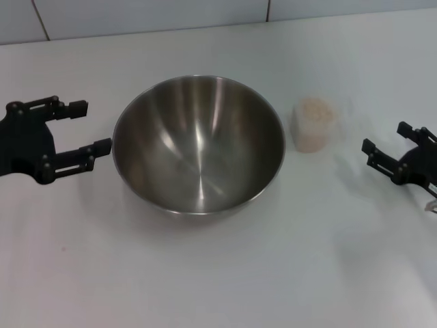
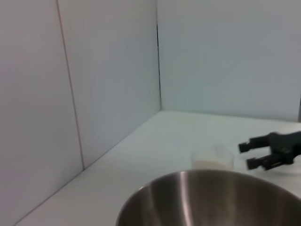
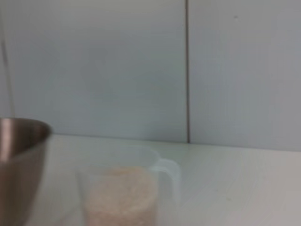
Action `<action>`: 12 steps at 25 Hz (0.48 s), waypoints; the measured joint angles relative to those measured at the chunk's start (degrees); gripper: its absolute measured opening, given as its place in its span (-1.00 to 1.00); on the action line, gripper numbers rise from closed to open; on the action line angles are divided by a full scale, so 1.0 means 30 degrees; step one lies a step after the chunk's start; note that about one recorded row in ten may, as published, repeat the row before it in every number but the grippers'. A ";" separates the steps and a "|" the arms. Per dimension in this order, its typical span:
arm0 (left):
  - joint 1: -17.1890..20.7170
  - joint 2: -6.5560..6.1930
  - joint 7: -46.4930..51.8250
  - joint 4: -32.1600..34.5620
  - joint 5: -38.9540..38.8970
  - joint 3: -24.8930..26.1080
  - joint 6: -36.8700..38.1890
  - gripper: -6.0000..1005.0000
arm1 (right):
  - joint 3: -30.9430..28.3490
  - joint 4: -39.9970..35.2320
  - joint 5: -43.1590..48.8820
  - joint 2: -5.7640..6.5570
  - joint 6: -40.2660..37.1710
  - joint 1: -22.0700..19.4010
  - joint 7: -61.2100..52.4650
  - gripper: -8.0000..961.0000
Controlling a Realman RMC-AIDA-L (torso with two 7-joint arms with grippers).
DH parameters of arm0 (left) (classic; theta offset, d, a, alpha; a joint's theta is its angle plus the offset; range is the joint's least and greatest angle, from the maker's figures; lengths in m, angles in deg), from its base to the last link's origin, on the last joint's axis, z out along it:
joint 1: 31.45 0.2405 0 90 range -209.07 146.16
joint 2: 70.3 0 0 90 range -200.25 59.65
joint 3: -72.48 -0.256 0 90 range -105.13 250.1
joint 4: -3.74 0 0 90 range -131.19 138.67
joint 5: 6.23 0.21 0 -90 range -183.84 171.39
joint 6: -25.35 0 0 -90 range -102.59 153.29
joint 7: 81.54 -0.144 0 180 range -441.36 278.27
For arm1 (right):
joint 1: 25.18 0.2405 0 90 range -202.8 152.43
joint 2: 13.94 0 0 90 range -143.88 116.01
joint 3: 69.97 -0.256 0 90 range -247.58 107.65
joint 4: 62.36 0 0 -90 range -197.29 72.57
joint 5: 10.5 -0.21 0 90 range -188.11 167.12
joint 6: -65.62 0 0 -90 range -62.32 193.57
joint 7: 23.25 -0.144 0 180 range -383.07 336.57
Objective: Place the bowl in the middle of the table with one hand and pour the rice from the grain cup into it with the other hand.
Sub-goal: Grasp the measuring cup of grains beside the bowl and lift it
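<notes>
The steel bowl stands empty in the middle of the white table. My left gripper is open just left of the bowl's rim, not touching it. The clear grain cup, full of pale pinkish rice, stands upright right of the bowl. My right gripper is open, some way right of the cup. In the left wrist view the bowl's rim is close, with the cup and the right gripper beyond. In the right wrist view the cup stands beside the bowl's edge.
A pale tiled wall runs along the table's far edge. Bare tabletop lies in front of the bowl and between the cup and my right gripper.
</notes>
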 joint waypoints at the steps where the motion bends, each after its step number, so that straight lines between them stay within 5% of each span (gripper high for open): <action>1: -0.0074 0.0000 -0.0350 -0.0524 -0.0109 0.0334 0.0265 0.40 | -0.0068 0.0147 -0.0006 -0.0002 0.0443 0.0330 -0.0049 0.71; 12: -0.0237 -0.0018 -0.0421 -0.1289 -0.0010 0.0698 0.0460 0.40 | -0.0160 0.0590 -0.0017 -0.0019 0.2237 0.2097 -0.0171 0.71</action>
